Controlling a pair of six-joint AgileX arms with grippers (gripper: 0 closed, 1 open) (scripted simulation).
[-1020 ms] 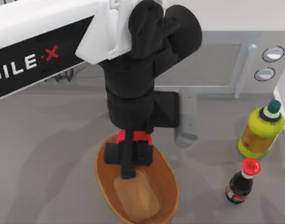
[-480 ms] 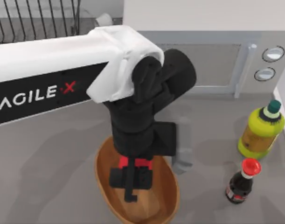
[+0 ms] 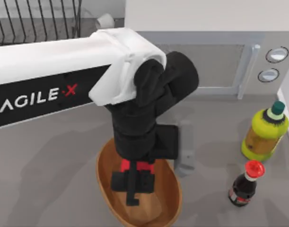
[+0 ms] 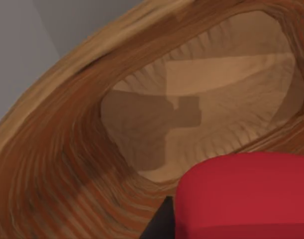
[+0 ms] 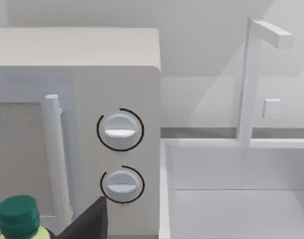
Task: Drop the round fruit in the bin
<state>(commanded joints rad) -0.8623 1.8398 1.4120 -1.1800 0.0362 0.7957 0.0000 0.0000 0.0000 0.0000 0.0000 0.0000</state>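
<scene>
Over bin (image 3: 170, 177): fruit (image 4: 246, 194) between fingers (image 3: 131, 199).

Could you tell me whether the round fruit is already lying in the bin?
Not yet: the round fruit sits by the left gripper above the bin, whose bottom is bare.

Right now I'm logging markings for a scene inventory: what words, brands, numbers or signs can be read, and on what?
"AGILE·X", white letters with a red X, on the black panel of the left arm above the bin.
Dark bottle: its label is too small to read.
Yellow-green bottle: no legible text.
Microwave dials: no readable numbers.
</scene>
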